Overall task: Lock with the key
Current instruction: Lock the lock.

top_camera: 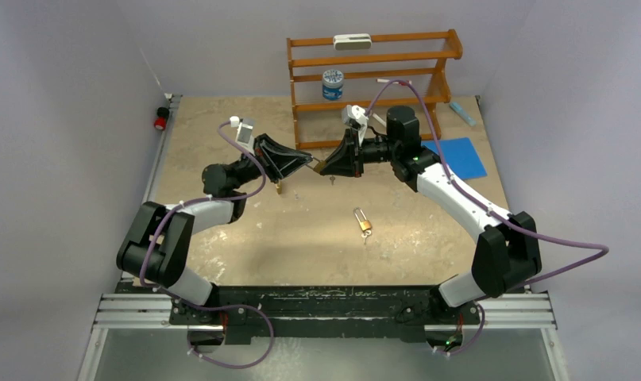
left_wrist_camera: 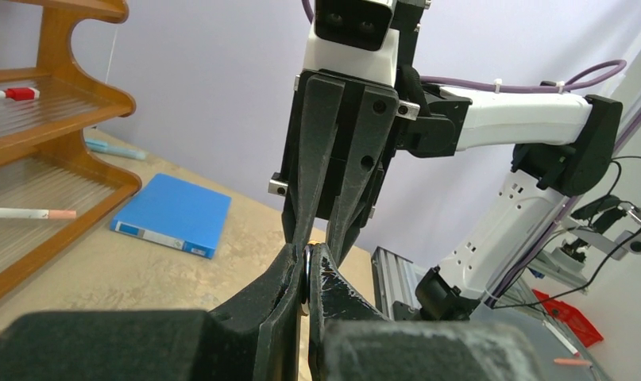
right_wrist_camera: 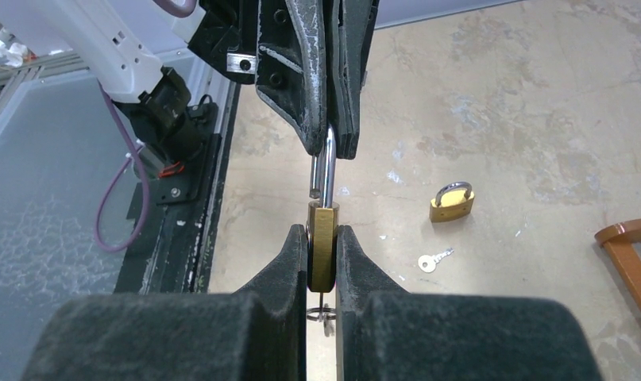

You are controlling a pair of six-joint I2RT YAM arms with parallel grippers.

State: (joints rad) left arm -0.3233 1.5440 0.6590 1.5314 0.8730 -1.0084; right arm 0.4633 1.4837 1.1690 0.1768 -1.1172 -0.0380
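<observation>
The right gripper (right_wrist_camera: 321,254) pinches the brass body of a padlock (right_wrist_camera: 321,238) between its two pads, with the flat faces against the fingers. The left gripper (right_wrist_camera: 329,151) meets it nose to nose, its jaws pressed together on the top of the steel shackle (right_wrist_camera: 328,178). Both claws therefore grip the same lock from opposite ends. The lock hangs in the air above the table (top_camera: 428,238), towards the middle of the far edge and just in front of the rack (top_camera: 436,48). One leg of the shackle seems to end just short of the body, though the gap is narrow and hard to judge. A thin wire ring (right_wrist_camera: 321,313) shows under the body, between the right fingers.

A loose key (right_wrist_camera: 432,260) lies flat on the table, near the spot under the grippers and touching nothing. A second padlock (right_wrist_camera: 452,202) lies on the table beyond the key on the left arm's side, with its shackle down in the body. A third padlock (top_camera: 364,224) lies nearer the middle of the table, apart from the others, with a ring at its near end.

A blue book (top_camera: 462,157) lies towards the far right corner, by the foot of the rack. A round tin (top_camera: 332,84) stands on a rack shelf
</observation>
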